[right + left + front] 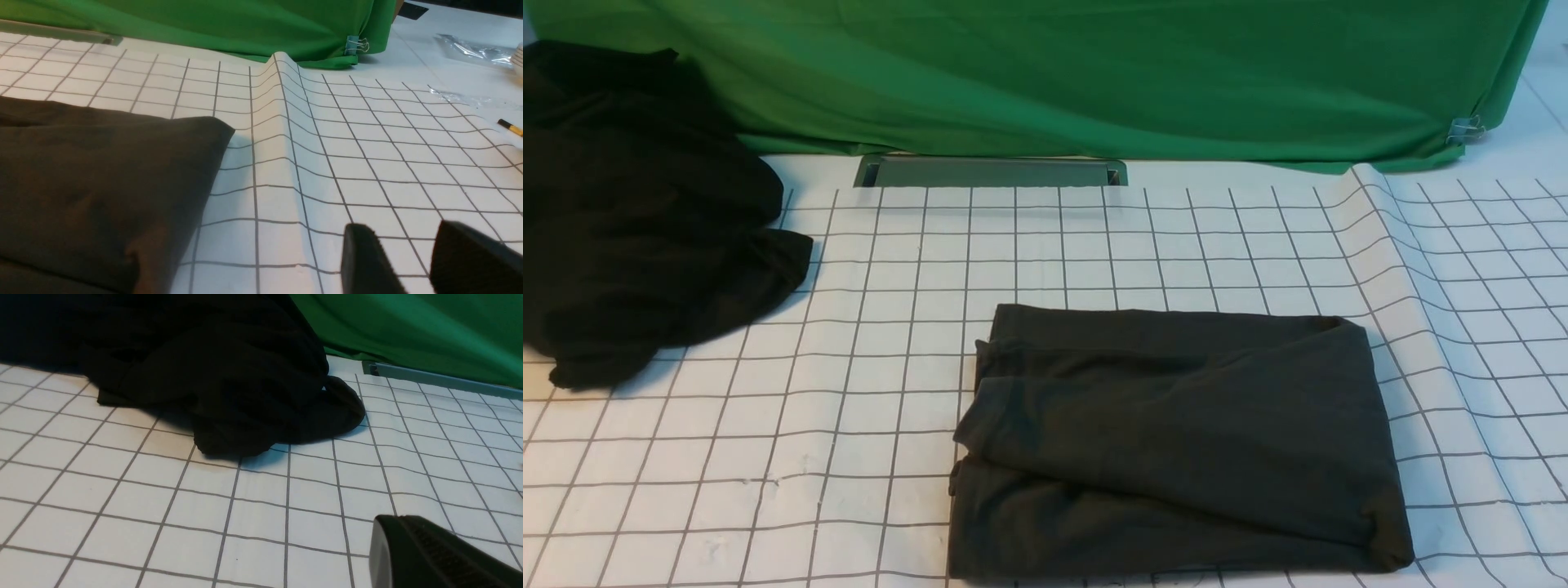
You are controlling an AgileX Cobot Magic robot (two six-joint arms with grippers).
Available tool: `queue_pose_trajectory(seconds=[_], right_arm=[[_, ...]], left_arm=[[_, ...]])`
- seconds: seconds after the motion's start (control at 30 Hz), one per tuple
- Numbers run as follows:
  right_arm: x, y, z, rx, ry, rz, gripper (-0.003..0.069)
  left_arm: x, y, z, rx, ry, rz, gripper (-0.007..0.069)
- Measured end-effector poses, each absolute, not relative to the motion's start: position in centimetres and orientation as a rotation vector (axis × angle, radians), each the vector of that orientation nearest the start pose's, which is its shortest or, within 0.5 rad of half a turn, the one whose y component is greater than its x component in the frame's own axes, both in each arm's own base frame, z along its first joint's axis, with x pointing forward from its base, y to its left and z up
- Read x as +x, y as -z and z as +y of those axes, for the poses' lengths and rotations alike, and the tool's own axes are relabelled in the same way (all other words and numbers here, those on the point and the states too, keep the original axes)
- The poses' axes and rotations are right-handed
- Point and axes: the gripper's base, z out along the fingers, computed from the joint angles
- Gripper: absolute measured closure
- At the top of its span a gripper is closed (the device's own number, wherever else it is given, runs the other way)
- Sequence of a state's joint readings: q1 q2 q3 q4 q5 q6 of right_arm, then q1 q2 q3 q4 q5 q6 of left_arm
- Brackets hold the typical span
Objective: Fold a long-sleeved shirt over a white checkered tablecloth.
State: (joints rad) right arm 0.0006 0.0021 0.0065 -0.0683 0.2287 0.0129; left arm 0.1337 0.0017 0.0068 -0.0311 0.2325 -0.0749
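The dark charcoal long-sleeved shirt (1176,441) lies folded into a flat rectangle on the white checkered tablecloth (866,425), at the front centre-right; its print is hidden. In the right wrist view a corner of the shirt (102,183) lies to one side of my right gripper (402,234), whose two black fingers stand apart over bare tablecloth (367,171) with nothing between them. My left gripper (392,524) shows as one closed black tip above the tablecloth (122,498), holding nothing. Neither arm appears in the front view.
A deeper-black heap of cloth (637,212) sits at the far left, seen also in the left wrist view as the heap (229,375). Green fabric (1054,73) hangs along the back above a metal slot (992,171). A raised crease (1380,237) runs through the tablecloth on the right.
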Motion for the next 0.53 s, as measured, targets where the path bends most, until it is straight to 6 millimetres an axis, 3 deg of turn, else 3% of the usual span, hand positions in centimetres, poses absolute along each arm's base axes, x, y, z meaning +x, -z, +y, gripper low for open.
queue_pose_trajectory(seconds=[0.53], right_arm=[[5.59, -19.02, -0.14, -0.035, 0.053, 1.72, 0.0417]], left_arm=[[5.54, -19.0, 0.6, -0.177, -0.014, 1.711, 0.0622]])
